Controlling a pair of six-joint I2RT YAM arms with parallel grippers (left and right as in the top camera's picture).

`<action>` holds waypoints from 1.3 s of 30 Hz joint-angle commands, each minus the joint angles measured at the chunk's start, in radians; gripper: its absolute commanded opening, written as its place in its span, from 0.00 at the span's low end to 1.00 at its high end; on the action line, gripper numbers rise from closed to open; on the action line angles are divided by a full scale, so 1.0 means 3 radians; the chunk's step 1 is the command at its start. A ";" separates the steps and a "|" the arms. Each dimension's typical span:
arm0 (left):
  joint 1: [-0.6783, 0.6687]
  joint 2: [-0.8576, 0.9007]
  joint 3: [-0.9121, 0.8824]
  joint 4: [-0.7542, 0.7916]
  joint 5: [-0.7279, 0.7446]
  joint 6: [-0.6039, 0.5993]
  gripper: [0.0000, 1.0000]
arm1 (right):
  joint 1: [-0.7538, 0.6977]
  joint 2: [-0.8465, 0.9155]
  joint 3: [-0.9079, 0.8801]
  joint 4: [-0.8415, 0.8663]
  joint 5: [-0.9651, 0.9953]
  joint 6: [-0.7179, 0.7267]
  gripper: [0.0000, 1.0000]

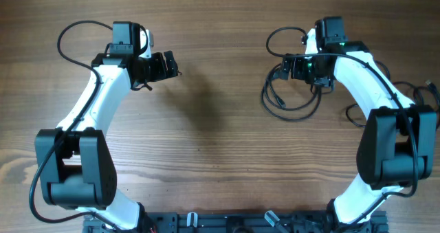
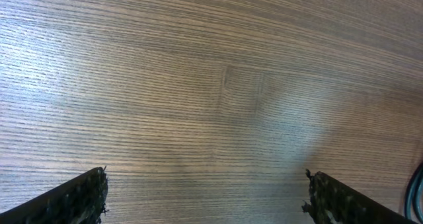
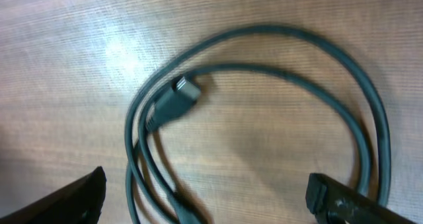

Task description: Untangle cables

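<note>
Nearest the camera, a black mounting rail (image 1: 227, 223) runs along the near edge of the brown wood-grain table (image 1: 220, 143), and the two white-and-black arms rise from it; the left arm (image 1: 89, 116) reaches up the left side and the right arm (image 1: 375, 102) up the right side. Farther in, the left gripper (image 1: 168, 67) points toward the middle of the table; its wrist view shows the left gripper (image 2: 206, 187) with its two black fingers spread wide and only bare wood between them. Across the table, well apart from it, the right gripper (image 1: 292, 68) hangs over the thin black flexible cables (image 1: 292, 109), which lie in loose overlapping loops on the far right part of the table; how many cords the loops hold cannot be told. Seen from its wrist, the right gripper (image 3: 205, 184) is likewise spread, pinching nothing; the cables (image 3: 264, 30) curve in a wide ring on the wood beyond its fingers, and a small dark plug with a silver tip (image 3: 177, 97) rests inside that ring, just beside two strands.
</note>
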 commanded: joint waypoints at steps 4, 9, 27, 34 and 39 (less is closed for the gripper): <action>0.0000 0.0045 -0.0034 0.0009 -0.0031 0.0018 1.00 | 0.0005 -0.0036 0.0017 0.0388 -0.0065 -0.0075 1.00; 0.0000 0.0045 -0.0034 0.0010 -0.0031 0.0017 1.00 | 0.0005 -0.0036 0.0017 0.0570 -0.0066 -0.0075 1.00; 0.0000 0.0043 -0.0034 0.0010 -0.0031 0.0018 1.00 | 0.0005 -0.0036 0.0017 0.0581 -0.0065 -0.0075 1.00; 0.0000 0.0045 -0.0034 0.0009 -0.0031 0.0018 1.00 | 0.0006 -0.0092 0.0017 0.0589 -0.0065 -0.0075 0.99; 0.0000 0.0045 -0.0034 0.0009 -0.0031 0.0018 1.00 | 0.0006 -0.0534 0.0017 0.0587 -0.0065 -0.0075 1.00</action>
